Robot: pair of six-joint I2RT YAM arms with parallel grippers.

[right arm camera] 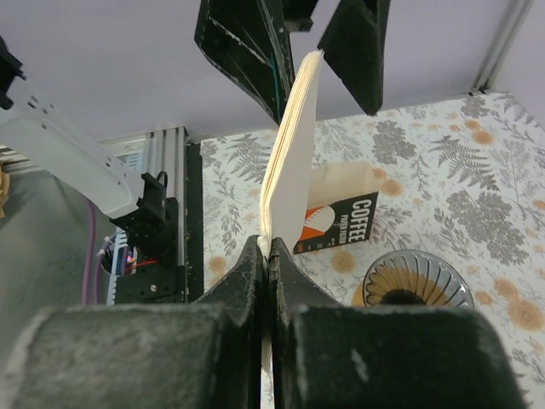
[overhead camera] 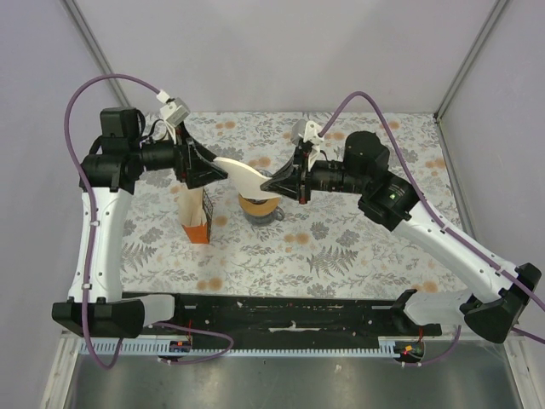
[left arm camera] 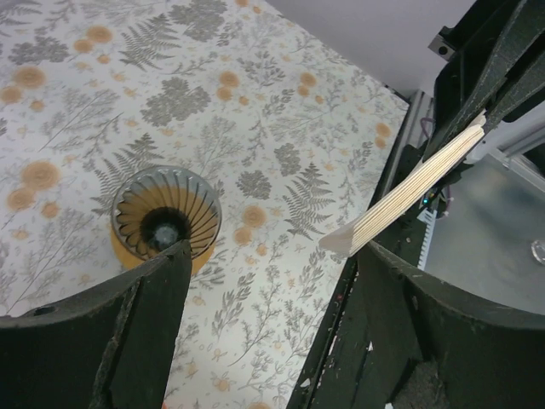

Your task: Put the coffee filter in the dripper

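Above the dripper (left arm camera: 166, 217), we pinch the flat filter (right arm camera: 289, 162) in our right end effector (right arm camera: 266, 247), left end effector (left arm camera: 272, 256) spread; unopened, it may skid off the rim.

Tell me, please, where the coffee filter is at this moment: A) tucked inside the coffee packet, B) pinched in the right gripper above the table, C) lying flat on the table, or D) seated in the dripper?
B: the right wrist view shows the right gripper closed on the lower edge of the coffee filter, which stands up in the air, while the dripper below holds no paper.
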